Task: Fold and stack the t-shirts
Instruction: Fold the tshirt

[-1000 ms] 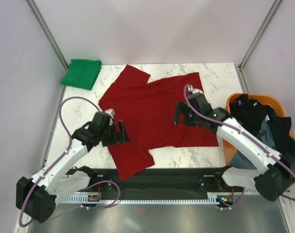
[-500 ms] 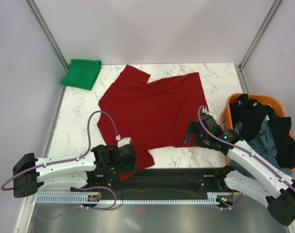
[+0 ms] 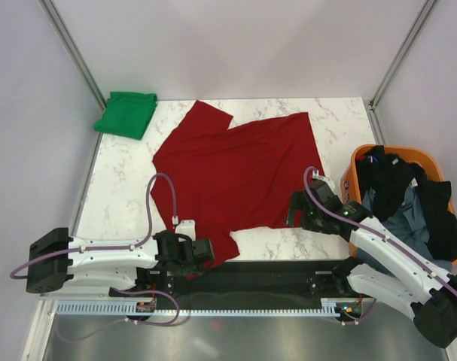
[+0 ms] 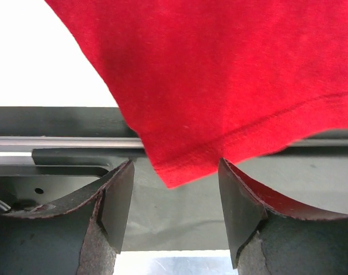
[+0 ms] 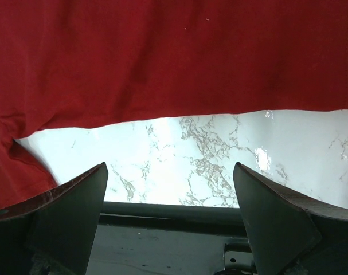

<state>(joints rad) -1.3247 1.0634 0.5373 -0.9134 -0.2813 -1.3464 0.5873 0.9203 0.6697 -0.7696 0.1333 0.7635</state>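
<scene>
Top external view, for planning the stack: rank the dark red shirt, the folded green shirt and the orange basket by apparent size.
1. dark red shirt, spread flat, clearly largest.
2. orange basket, in between.
3. green shirt, folded, smallest.

A white marble table (image 3: 123, 188) is filling the middle of the frame, and an orange plastic basket (image 3: 354, 167) is sitting just beside its right edge, at middle right

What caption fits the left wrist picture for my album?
Open left gripper facing a corner of the red t-shirt.
</scene>
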